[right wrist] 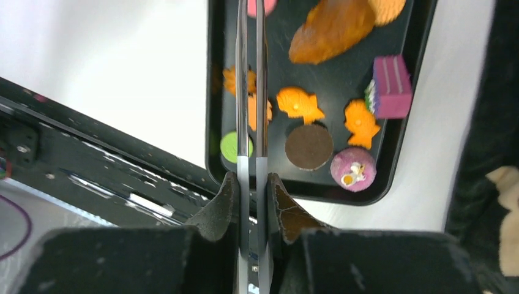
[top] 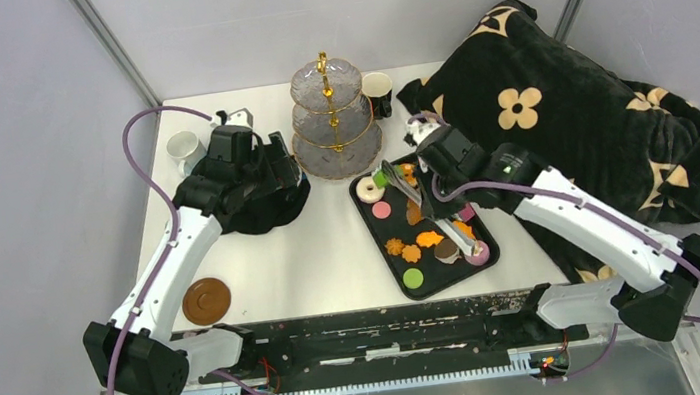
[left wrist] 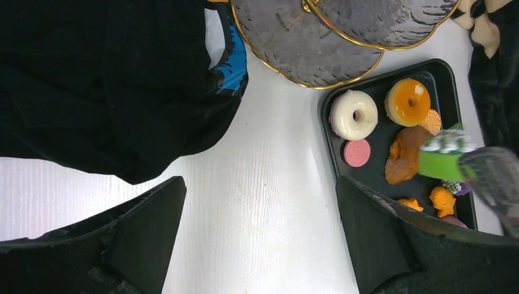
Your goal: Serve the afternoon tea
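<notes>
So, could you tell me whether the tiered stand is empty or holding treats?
Empty, as far as visible: the tiered stand shows bare glass plates in the top and left wrist views, nothing on them.

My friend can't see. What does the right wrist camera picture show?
The right gripper pinches a pair of metal tongs that reach out over a black tray of toy treats. On the tray lie orange cookies, a brown disc, a green disc and a purple cube.
</notes>
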Robot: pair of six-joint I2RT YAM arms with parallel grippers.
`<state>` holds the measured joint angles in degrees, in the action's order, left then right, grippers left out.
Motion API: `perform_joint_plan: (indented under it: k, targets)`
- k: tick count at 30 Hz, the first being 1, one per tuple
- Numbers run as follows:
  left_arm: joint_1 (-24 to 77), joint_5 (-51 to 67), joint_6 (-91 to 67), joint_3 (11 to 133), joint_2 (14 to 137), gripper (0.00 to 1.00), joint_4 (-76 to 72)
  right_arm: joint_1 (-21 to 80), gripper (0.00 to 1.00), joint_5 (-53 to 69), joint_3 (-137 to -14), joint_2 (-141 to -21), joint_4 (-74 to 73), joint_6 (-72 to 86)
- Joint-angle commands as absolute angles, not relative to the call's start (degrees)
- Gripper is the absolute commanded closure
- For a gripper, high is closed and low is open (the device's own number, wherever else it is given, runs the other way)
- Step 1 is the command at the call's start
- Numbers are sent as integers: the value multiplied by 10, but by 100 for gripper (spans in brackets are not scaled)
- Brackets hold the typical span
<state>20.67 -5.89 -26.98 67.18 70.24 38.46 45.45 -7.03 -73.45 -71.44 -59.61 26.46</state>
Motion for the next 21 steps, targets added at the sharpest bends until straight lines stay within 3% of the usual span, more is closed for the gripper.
perform_joint_plan:
  k: [1,11,21]
  targets:
    - [202,-69,-250,702,696,1,368,453,99,-105,-844,-691,-588,241]
    - [197,-79,-252,700,679,1,368,443,99,-181,-1040,-778,-554,169]
    - [195,-86,-236,699,671,1,367,385,99,-142,-1141,-914,-500,142]
